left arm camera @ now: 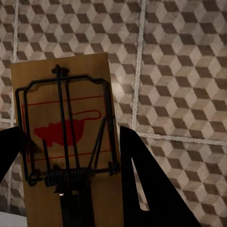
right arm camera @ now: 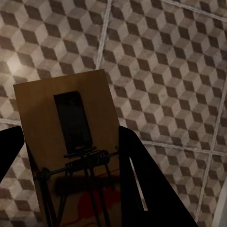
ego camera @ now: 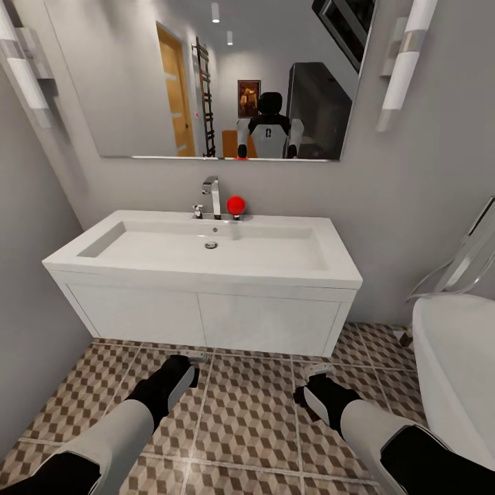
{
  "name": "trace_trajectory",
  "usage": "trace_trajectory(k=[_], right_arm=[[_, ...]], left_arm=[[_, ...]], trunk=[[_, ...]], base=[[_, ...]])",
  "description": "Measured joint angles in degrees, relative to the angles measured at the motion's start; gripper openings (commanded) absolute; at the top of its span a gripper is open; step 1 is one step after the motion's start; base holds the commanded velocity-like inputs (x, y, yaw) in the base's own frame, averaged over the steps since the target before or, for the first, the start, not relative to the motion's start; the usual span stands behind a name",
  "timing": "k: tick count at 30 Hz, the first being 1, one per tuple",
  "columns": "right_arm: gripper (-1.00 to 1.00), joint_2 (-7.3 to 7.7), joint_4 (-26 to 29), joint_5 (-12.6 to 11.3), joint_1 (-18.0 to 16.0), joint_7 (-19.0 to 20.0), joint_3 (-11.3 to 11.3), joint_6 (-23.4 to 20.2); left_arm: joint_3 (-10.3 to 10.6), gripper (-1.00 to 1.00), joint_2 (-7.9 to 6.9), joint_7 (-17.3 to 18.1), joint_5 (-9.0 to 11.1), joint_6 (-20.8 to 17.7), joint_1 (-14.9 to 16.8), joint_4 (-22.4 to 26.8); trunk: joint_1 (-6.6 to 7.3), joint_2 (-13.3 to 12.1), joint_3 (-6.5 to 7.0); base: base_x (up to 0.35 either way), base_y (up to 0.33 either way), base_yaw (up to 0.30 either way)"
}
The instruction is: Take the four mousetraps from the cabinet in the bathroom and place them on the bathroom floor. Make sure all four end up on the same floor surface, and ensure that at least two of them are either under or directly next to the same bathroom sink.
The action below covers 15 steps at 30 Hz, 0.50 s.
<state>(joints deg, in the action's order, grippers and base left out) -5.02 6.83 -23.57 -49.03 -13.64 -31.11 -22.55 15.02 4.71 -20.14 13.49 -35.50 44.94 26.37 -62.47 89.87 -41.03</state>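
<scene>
The robot is standing before the sink [ego camera: 206,251], both arms reaching low toward the bathroom floor [ego camera: 254,412] in front of the white vanity [ego camera: 199,313].

1. Left pincer [ego camera: 187,366]: clamped on a mousetrap [left arm camera: 66,137], which is showing its wire bar and red mark in the left wrist view. In the head view this pincer is sitting at 7 o'clock from the sink drain.
2. Right pincer [ego camera: 313,385]: clamped on a second mousetrap [right arm camera: 71,146], at 5 o'clock from the drain.

Step in hand, as judged: the placing of two traps beside the sink. Both boards are hanging over the tiles; contact with the floor cannot be told.

Next move, as judged: lowering each board flat onto the tiles near the vanity, then parting the fingers.
</scene>
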Motion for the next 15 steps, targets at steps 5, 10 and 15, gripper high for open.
trace_trajectory(k=[5,10,15], right_arm=[[-1.0,0.03,0.0,0.0,0.0,0.1,0.0,0.0],[-1.0,0.03,0.1,0.0,0.0,0.1,0.0,0.0],[-1.0,0.03,0.1,0.0,0.0,0.1,0.0,0.0]], left_arm=[[0.0,-1.0,0.0,0.0,0.1,-0.1,0.0,0.0],[-0.1,-1.0,0.0,0.0,0.2,0.0,0.0,0.0],[-0.2,-1.0,0.0,0.2,0.2,0.0,0.0,-0.1]], trunk=[[-0.87,1.6,-0.71],[-1.97,3.6,-1.61],[-3.07,5.6,-2.51]], base=[[0.0,0.0,0.0],[0.0,0.0,0.0],[0.0,0.0,0.0]])
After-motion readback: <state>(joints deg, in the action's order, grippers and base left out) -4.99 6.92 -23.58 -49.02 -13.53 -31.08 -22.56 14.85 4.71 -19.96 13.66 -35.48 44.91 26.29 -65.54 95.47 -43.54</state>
